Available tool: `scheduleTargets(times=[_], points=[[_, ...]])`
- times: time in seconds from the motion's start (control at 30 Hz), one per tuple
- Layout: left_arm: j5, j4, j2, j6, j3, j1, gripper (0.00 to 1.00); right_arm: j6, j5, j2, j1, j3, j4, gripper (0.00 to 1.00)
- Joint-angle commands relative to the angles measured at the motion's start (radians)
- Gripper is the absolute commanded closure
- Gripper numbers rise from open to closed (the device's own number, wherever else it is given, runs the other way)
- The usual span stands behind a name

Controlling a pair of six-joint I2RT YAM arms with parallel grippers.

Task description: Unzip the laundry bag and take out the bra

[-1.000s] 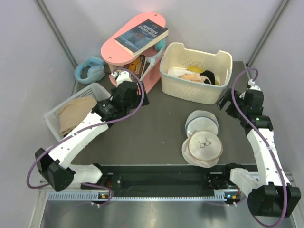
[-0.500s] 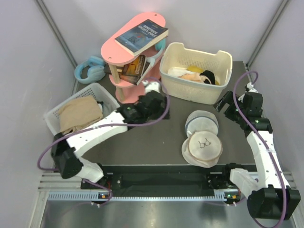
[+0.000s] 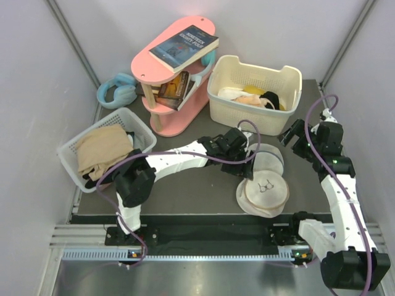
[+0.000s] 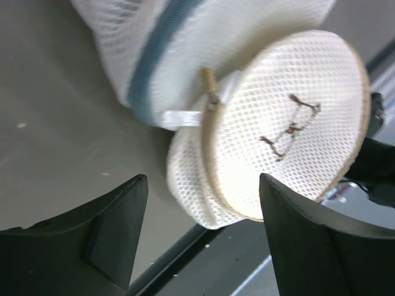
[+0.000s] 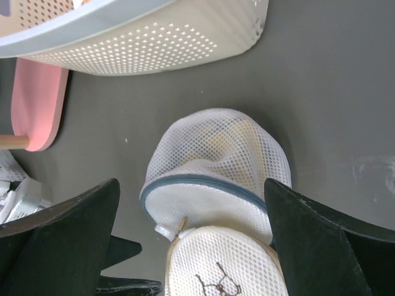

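Observation:
The laundry bag (image 3: 265,190) is a round cream mesh bag with a black bra drawing, lying near the table's front edge. It partly overlaps a similar white mesh bag (image 3: 263,158) behind it. My left gripper (image 3: 249,171) is open at the laundry bag's left rim. In the left wrist view the left gripper (image 4: 202,182) hovers over the laundry bag (image 4: 290,117), and its tan zipper pull (image 4: 210,86) shows at the rim. My right gripper (image 3: 290,137) is open and empty, above and to the right of the bags. The bra is hidden.
A cream basket (image 3: 255,120) with clothes stands behind the bags. A pink shelf (image 3: 162,68) with books is at the back left, with blue headphones (image 3: 116,91) beside it. A white basket (image 3: 133,120) with beige cloth is at the left. The table's front edge lies just below the laundry bag.
My left arm has swung from the pink shelf rightward across the table to the laundry bag. My right arm has barely shifted.

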Motion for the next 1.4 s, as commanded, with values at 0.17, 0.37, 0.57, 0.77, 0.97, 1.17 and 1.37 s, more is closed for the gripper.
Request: scheduleTargets(times=[0.17, 0.37, 0.57, 0.77, 0.97, 1.17, 1.37], points=[[0.227, 0.016, 0.088, 0.013, 0.084, 0.002, 0.29, -0.004, -0.005, -0.014, 0.008, 0.0, 0.019, 0.0], [0.212, -0.063, 0.143, 0.013, 0.142, 0.002, 0.38, -0.001, -0.007, -0.011, 0.008, 0.011, 0.02, 0.0], [0.217, -0.058, 0.123, 0.042, 0.139, 0.005, 0.82, -0.024, -0.011, -0.006, 0.008, 0.017, 0.02, 0.0], [0.129, -0.116, 0.027, 0.105, 0.107, 0.03, 1.0, -0.062, -0.122, 0.006, 0.008, 0.028, 0.057, 0.0], [-0.088, -0.184, -0.139, 0.18, 0.013, 0.056, 1.0, -0.068, -0.209, 0.034, 0.027, 0.032, 0.107, 0.0], [-0.285, -0.248, -0.305, 0.004, -0.126, 0.192, 1.0, -0.048, -0.194, 0.089, 0.135, 0.052, 0.143, 0.01], [-0.465, -0.207, -0.477, -0.238, -0.261, 0.274, 1.0, -0.005, -0.165, 0.165, 0.254, 0.065, 0.213, 0.0]])
